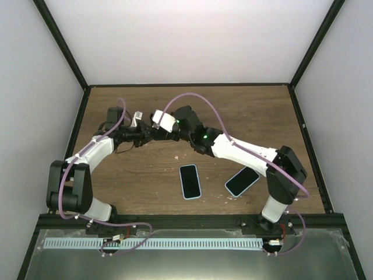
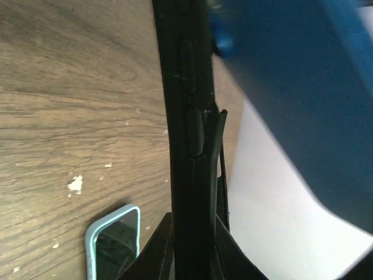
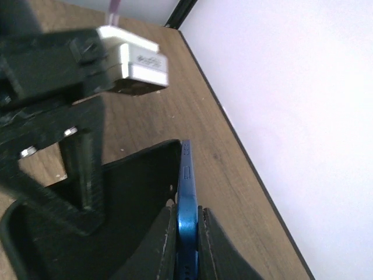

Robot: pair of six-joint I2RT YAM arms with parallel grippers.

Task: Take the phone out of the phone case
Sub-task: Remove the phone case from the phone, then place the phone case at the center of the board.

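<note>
Brown wooden table [image 1: 140, 175] between white walls [image 1: 186, 41], seen from above.
- Light-blue phone [image 1: 190, 181]: flat, screen up.
- Second phone [image 1: 242, 182]: flat, just right of the light-blue phone, turned at an angle.
- Left gripper [image 1: 144, 135] and right gripper [image 1: 156, 133]: meeting behind the light-blue phone and slightly to its left. Their load is too small to make out here.

Left wrist view.
- Left gripper [image 2: 192, 256]: pressed onto a black case [image 2: 189, 146], which is held on edge to the right of the light-blue phone [image 2: 113, 245].
- Blue phone [image 2: 291, 87]: blurred, at the case's far side.

Right wrist view.
- Right gripper [image 3: 187, 245]: pinching the blue phone [image 3: 187, 198] by its edge.
- Black case [image 3: 134, 198]: touching that phone's left face. I cannot tell whether the phone is fully free.
</note>
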